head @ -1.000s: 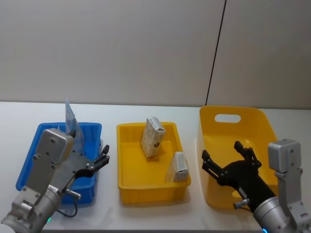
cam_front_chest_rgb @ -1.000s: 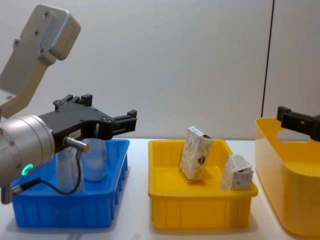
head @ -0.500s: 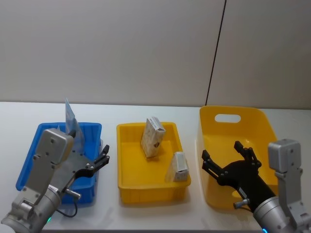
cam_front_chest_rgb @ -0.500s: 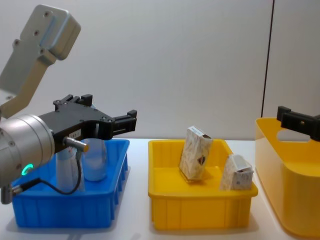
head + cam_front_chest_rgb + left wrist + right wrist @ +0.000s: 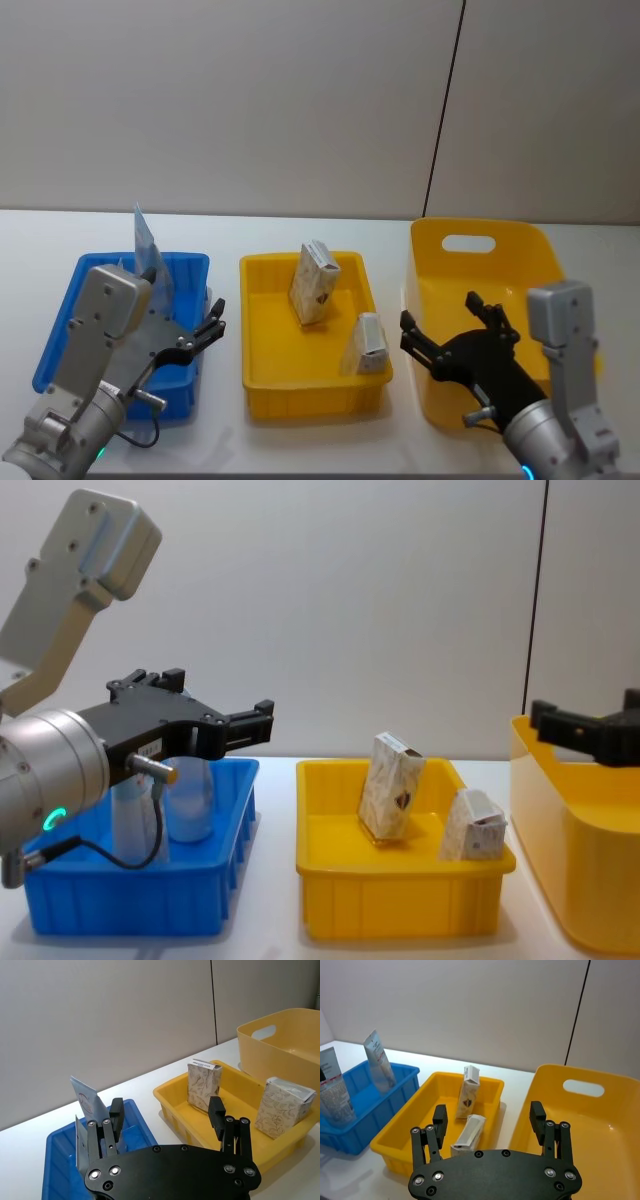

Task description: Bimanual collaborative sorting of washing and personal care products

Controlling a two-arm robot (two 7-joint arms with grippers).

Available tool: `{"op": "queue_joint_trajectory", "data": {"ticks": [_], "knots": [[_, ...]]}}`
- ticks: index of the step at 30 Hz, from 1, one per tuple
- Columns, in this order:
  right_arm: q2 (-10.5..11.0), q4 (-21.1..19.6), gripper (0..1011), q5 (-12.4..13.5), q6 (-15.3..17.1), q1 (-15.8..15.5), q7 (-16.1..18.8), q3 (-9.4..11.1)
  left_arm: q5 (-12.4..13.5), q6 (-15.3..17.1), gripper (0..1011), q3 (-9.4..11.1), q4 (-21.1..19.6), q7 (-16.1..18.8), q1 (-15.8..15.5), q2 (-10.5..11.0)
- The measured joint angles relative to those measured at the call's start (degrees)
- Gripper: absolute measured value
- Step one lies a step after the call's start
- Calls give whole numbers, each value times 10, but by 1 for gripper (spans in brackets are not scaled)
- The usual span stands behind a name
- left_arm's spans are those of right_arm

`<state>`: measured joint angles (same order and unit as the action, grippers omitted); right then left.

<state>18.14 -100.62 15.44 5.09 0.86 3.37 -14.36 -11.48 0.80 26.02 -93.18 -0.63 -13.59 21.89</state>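
In the head view the left gripper (image 5: 218,315) hovers at lower left over the near right corner of the blue tray (image 5: 62,318), its jaws apart and holding nothing. The right gripper (image 5: 437,310) hangs at lower right above the left wall of the deep yellow bin (image 5: 540,236), likewise spread and empty. The likely trouble, as I judge it, is that on a reach from there to the middle yellow tray (image 5: 310,400) a right finger could clip the bin's rim or the tray's wall. It could also nudge the low carton (image 5: 370,343), which leans at the tray's right wall, and tip it flat before the jaws close. The tall carton (image 5: 315,283) stands tilted at the tray's centre. The rear tube (image 5: 145,238) pokes up at the back of the blue tray; a second tube seems to stand behind the left arm, mostly hidden. In the left wrist view both tubes stand crimped end up in the blue tray at left, the two cartons sit in the yellow tray at right, and the part of the bin at upper right that can be seen looks empty. In the right wrist view the near tube (image 5: 332,1091) and the rear one stand upright in the blue tray at left, the cartons are at centre, and the bin at right holds nothing. In the chest view the left gripper looms at left above the blue tray, both cartons lean in the middle tray, and the right gripper sits at the right edge over the bin's rim.
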Motion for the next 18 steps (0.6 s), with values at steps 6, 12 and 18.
{"op": "queue_joint_trajectory", "data": {"ticks": [6,12,18], "knots": [[-12,6,1002,-4,45,15,-6,-11,0,0,1001,0,0,0,0,0],[-30,16,1002,-5,96,33,-15,-22,0,0,1001,0,0,0,0,0],[-51,29,1002,-5,143,50,-27,-29,0,0,1001,0,0,0,0,0]]}}
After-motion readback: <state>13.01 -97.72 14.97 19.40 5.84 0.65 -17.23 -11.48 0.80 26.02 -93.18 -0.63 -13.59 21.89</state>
